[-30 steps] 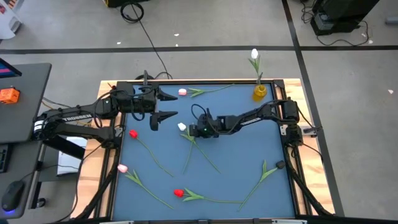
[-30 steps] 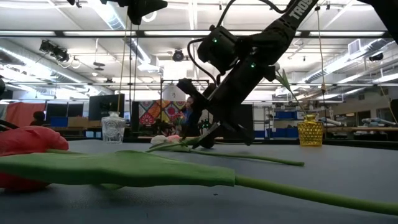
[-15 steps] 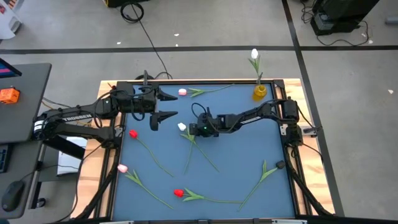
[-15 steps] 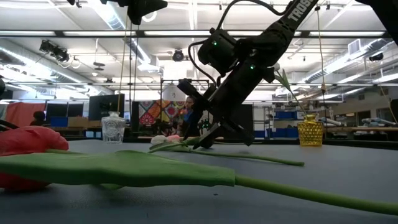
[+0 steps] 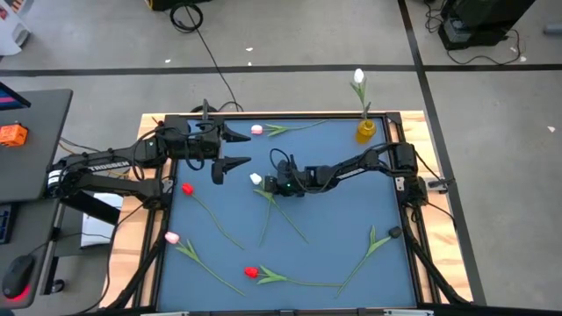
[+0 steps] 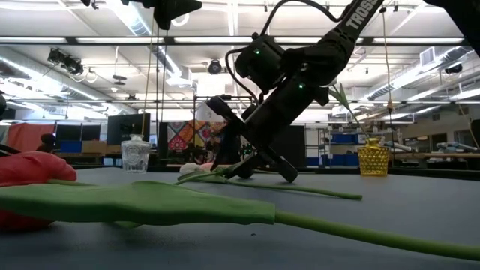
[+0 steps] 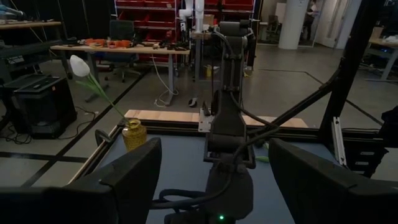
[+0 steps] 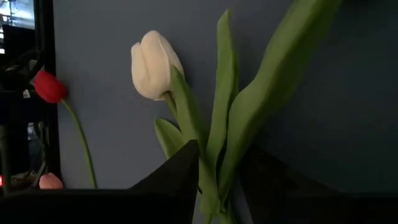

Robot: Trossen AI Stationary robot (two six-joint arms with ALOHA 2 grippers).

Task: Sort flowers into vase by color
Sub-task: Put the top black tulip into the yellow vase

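Around the blue table [image 5: 351, 211] in the high view, loose tulips lie scattered: red ones [image 5: 188, 189] at left and bottom, pink ones [image 5: 257, 130] at top and lower left. At upper right, a yellow vase [image 5: 366, 131] holds one white tulip [image 5: 358, 77]. Near frame centre, the right end effector [image 5: 270, 186] is down on the white flower [image 8: 155, 65], fingers [image 8: 180, 171] close either side of its stem and leaves. The left end effector [image 5: 233, 149] hovers spread apart at upper left.

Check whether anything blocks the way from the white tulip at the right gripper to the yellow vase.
Nothing visible does. The white tulip lies mid-mat at the right gripper; the mat between it and the yellow vase is bare. The left gripper hangs off to the other side.
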